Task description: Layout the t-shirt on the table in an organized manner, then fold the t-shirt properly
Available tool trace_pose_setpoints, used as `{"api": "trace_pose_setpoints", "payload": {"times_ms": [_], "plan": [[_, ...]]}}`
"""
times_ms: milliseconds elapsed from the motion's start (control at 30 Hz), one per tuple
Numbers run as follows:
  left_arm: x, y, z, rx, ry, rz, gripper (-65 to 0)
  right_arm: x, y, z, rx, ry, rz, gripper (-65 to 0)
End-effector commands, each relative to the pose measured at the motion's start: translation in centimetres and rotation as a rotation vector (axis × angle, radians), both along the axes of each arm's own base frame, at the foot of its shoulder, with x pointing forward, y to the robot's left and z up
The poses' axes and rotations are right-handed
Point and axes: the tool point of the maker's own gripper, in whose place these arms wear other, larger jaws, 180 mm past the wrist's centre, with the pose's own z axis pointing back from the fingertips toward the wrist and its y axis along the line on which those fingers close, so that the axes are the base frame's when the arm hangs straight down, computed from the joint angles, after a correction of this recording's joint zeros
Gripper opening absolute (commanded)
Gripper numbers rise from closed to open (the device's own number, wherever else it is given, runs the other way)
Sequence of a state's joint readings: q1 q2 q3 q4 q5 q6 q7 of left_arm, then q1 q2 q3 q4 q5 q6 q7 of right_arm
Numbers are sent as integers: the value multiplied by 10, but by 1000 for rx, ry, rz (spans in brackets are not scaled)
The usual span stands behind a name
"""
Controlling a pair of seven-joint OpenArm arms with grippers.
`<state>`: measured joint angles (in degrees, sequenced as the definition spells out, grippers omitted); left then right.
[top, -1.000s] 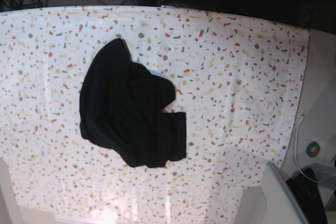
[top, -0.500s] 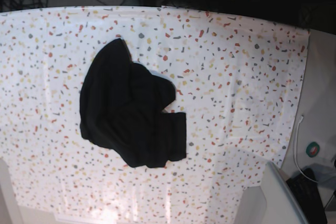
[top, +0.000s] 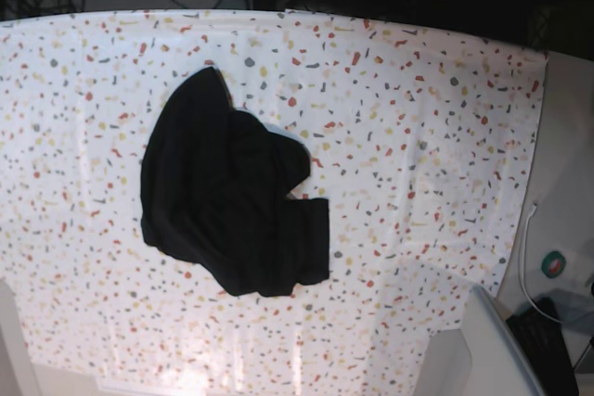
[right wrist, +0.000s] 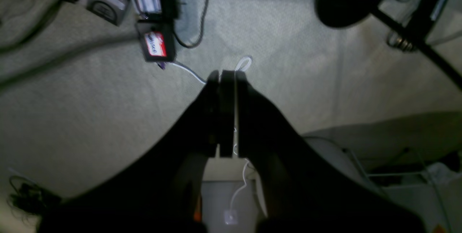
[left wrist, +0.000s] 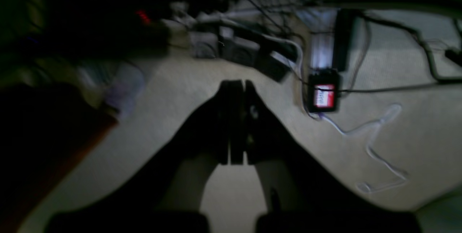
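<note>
The black t-shirt (top: 232,197) lies crumpled in a heap on the speckled table (top: 418,136), left of the middle in the base view. Only small bits of my arms show at the top edge of that view. My left gripper (left wrist: 237,85) is shut with nothing between its fingers and points at the grey floor, away from the table. My right gripper (right wrist: 225,76) is also shut and empty, hanging over the floor above a white cable (right wrist: 187,70). Neither wrist view shows the t-shirt or the table.
Cables and a black box with a red-and-white label (left wrist: 323,95) lie on the floor; the same labelled box (right wrist: 156,45) appears in the right wrist view. A grey bin corner (top: 483,350) stands at the table's lower right.
The t-shirt has not moved. At the top left of the base view, a small bit of one of my arms beyond the table's far edge has slipped mostly out of frame.
</note>
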<state>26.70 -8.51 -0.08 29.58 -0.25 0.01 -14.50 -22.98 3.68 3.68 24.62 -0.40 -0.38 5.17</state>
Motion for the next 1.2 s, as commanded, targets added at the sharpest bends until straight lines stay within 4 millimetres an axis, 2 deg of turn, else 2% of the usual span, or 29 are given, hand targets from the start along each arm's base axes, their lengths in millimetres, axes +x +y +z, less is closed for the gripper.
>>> {"api": "trace_pose_setpoints", "payload": {"times_ms": [0,100,200,267,367,467,567,667,800,933,1000,1067,1167], "plan": [[-16,6,7,11,8,-11,-650,-6,-5,7,-9,-20,4,-650],[-26,13,24,17,-20,-36,-650,-9,0,24,-4,-73,13,-650],[-23,11,40,7,-73,-64,-650,-3,0,39,-6,-107,-2,-650],[-23,17,52,13,-93,-87,-650,2,-2,50,-4,-147,-62,-650],[-13,18,74,-9,-173,-26,-650,8,-22,71,-41,-209,-142,-650],[11,22,114,-53,-364,42,-650,22,-42,96,-87,-287,-152,-650],[33,20,149,-77,-516,31,-650,41,-51,120,-108,-367,-142,-650],[52,14,171,-102,-615,17,-650,75,-62,146,-135,-477,-132,-650],[72,6,189,-128,-686,-1,-650,128,-65,174,-143,-623,-108,-650],[105,-9,214,-169,-794,-8,-650,198,-60,196,-129,-791,-98,-650],[133,-17,232,-193,-879,-18,-650,235,-58,207,-118,-849,-105,-650],[154,-24,238,-207,-899,-22,-650,265,-45,211,-78,-853,-102,-650],[194,-33,242,-223,-882,-34,-650,309,-11,225,5,-842,-49,-650]]}}
